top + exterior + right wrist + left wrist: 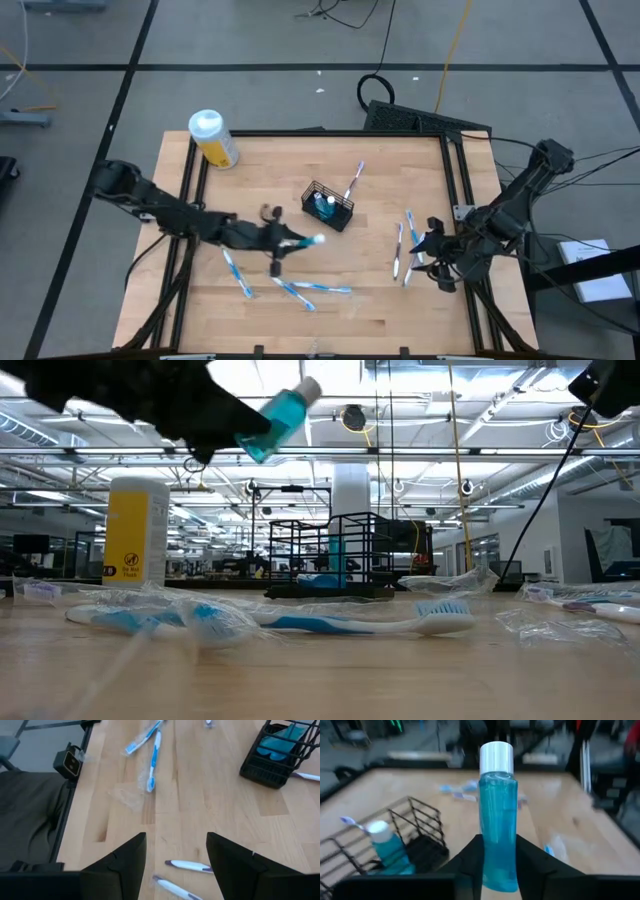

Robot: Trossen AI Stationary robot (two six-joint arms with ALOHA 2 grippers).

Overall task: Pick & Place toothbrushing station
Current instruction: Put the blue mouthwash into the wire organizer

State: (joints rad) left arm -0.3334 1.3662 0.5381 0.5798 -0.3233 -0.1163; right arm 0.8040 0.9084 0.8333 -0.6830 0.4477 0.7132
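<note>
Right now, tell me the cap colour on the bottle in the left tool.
White, on a clear teal bottle; the left wrist view shows it best.

The basket stands mid-table, tubes inside; toothbrushes lie nearer the front edge; bottle at the far left corner.

Large industrial hall around a wooden table.
Grey floor crossed by dark lines, cables trailing behind; overhead, white trusses and strip lights, a pale column, hanging yellow cords.
</note>
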